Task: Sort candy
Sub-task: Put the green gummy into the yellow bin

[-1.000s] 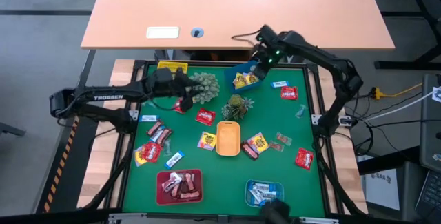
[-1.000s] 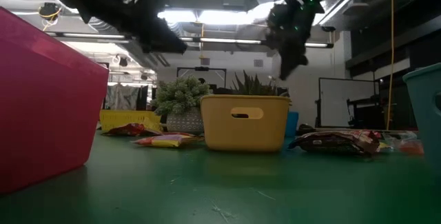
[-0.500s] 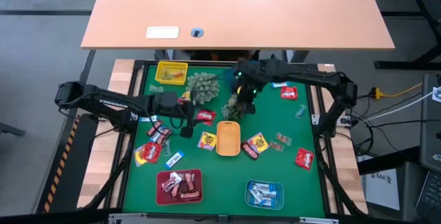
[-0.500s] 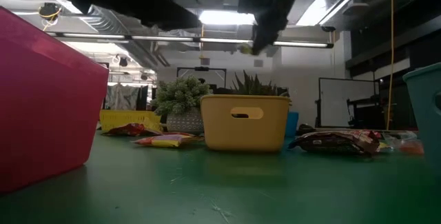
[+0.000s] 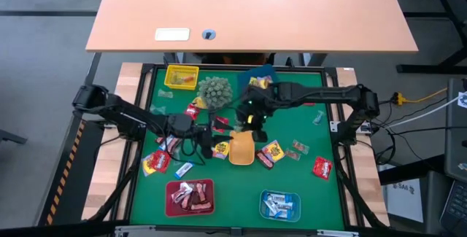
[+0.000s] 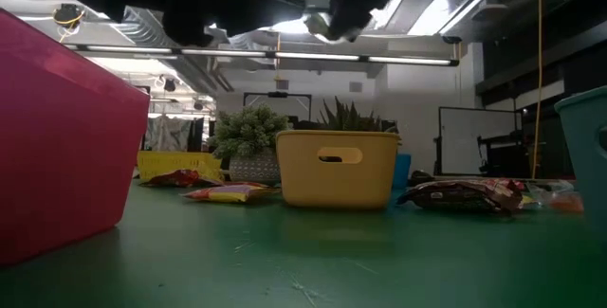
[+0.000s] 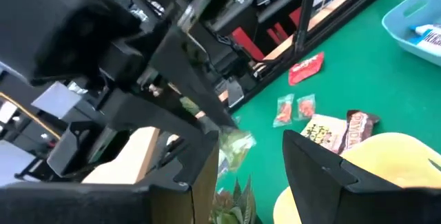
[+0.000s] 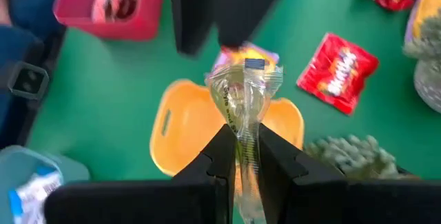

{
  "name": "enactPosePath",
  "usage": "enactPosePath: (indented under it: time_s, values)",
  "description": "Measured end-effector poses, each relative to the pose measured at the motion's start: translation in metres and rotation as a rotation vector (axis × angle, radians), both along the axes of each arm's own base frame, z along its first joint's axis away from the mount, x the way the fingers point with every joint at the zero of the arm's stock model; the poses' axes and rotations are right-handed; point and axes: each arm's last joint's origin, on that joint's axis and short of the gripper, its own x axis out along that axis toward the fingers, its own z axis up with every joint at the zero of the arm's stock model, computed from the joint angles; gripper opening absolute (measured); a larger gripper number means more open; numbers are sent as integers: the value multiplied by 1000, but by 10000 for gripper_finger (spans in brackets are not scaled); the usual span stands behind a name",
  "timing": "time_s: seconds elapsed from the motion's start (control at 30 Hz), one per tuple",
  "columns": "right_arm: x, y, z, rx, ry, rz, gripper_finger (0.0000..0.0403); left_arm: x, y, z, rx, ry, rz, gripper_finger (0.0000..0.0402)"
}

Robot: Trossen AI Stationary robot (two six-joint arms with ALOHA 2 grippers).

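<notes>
Candy [image 8: 245,93] sits pinched in right hand [image 8: 241,156] fingertips.

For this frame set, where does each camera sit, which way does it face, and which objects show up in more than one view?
High view: above the table, looking straight down; both arms, left end effector open, right end effector above the orange tray.
Low view: table height, looking level across; orange tray, arms overhead.
Left wrist view: looks past its own fingers toward the other arm.
Right wrist view: looks down; fingers shut on a pale green candy over the orange tray.
Shared: the orange tray, in the high, low and right wrist views.
</notes>
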Motion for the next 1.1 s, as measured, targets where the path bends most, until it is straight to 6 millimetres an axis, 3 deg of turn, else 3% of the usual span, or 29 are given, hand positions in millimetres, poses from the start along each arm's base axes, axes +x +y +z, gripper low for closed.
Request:
enactPosePath:
  time_s: [0.17,0.57,1.1]
  values:
    - [6,9,4,61,-43,-64,42,4,-1,-3,-4,-25,0,148]
    - [8,9,5,113,-37,-137,42,5,0,-3,-4,-45,46,143]
    - [8,8,5,106,-36,-142,42,6,7,-3,-11,-43,68,58]
